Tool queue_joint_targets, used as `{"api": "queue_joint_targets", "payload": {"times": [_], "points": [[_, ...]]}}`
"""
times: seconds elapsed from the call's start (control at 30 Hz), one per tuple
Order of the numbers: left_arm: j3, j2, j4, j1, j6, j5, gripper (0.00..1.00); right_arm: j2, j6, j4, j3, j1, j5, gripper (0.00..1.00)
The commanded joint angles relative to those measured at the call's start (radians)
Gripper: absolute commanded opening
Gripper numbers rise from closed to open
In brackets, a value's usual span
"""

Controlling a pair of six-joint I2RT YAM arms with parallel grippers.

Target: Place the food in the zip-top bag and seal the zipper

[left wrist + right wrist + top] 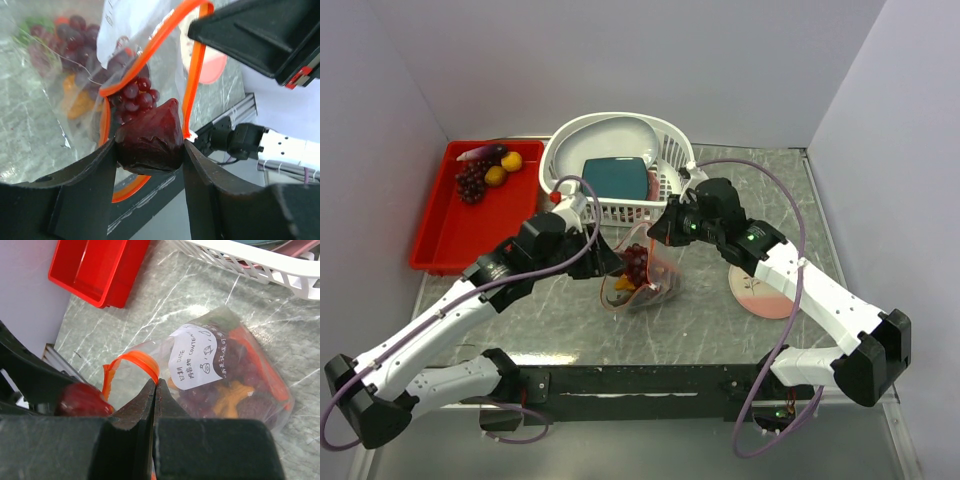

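Observation:
The clear zip-top bag [655, 285] lies at the table's middle, mouth raised. My right gripper [662, 234] is shut on its red-orange zipper [136, 360], pinching the strip at the fingertips [156, 382] and holding the mouth open. My left gripper [612, 262] is shut on a dark red fruit [149, 140] and holds it at the bag's mouth, inside the loop of the zipper [192, 75]. Inside the bag [225, 370] lie grapes and an orange carrot [231, 399]. A purple eggplant [485, 153], two yellow fruits [511, 161] and another grape bunch [470, 183] lie in the red tray.
The red tray [445, 235] stands at the back left. A white slotted basket [665, 150] holding a teal dish [615, 178] stands behind the bag. A pink-and-cream plate [765, 295] lies right of the bag, under my right arm.

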Motion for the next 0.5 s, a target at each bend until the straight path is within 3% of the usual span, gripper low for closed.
{"api": "queue_joint_targets", "payload": {"times": [0.0, 0.23, 0.33, 0.47], "points": [[0.006, 0.016, 0.065, -0.016, -0.003, 0.024, 0.39, -0.011, -0.007, 0.006, 0.061, -0.001, 0.030, 0.00], [0.030, 0.079, 0.085, -0.020, 0.014, 0.043, 0.79, -0.020, -0.019, -0.006, 0.061, -0.001, 0.047, 0.00], [0.041, 0.085, 0.082, -0.020, 0.015, 0.027, 0.86, -0.028, -0.025, -0.006, 0.056, -0.001, 0.057, 0.00], [0.087, 0.079, 0.070, -0.019, 0.019, -0.005, 0.84, -0.036, -0.028, -0.001, 0.049, -0.003, 0.060, 0.00]]}}
